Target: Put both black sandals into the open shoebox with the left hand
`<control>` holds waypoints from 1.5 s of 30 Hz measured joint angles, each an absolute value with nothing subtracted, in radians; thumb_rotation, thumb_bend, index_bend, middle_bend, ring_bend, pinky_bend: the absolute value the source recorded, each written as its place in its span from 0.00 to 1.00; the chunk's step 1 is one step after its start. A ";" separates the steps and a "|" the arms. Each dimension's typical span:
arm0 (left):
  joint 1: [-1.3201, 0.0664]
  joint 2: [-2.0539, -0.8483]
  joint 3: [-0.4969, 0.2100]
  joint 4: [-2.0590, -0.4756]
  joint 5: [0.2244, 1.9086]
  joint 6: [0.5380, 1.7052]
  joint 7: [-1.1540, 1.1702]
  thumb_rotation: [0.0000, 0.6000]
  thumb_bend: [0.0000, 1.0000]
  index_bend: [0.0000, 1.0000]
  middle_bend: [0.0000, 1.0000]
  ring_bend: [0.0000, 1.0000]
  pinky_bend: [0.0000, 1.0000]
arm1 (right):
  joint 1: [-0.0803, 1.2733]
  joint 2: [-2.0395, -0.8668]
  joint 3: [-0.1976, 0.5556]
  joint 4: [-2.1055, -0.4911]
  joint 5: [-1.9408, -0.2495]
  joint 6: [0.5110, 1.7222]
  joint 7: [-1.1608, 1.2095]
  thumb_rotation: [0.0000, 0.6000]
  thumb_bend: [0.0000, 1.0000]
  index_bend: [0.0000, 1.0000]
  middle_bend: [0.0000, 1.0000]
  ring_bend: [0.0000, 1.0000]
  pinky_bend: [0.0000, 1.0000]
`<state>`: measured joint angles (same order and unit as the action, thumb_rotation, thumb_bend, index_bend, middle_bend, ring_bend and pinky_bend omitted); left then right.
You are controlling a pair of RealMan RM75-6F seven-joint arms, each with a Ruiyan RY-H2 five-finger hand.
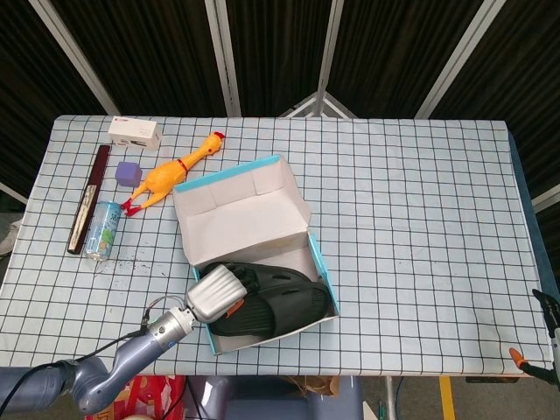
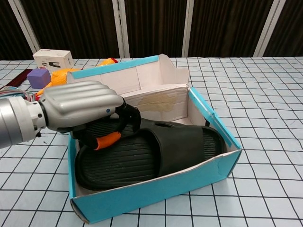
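Both black sandals [image 2: 156,153] are in the open shoebox [image 2: 208,168], one stacked on the other. Left robot hand [image 2: 78,113] sits low over the heel end at the box's left wall, fingers curled down onto the top sandal. Can't tell if it's gripping or just pressing. Right robot hand in view at the right edge.

Risk: fingers snag the sandal on withdrawal and lift it out, or the wrist catches the cardboard wall and skews the box across the tabletop [image 1: 420,219].
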<state>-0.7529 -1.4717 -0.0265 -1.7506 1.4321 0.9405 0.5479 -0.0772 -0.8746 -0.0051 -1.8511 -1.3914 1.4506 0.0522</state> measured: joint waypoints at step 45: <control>-0.111 -1.186 -0.011 -1.720 1.320 1.718 0.561 1.00 0.27 0.10 0.15 0.10 0.23 | -0.078 -0.893 -0.012 -1.852 -1.439 1.474 0.015 1.00 0.25 0.09 0.12 0.14 0.09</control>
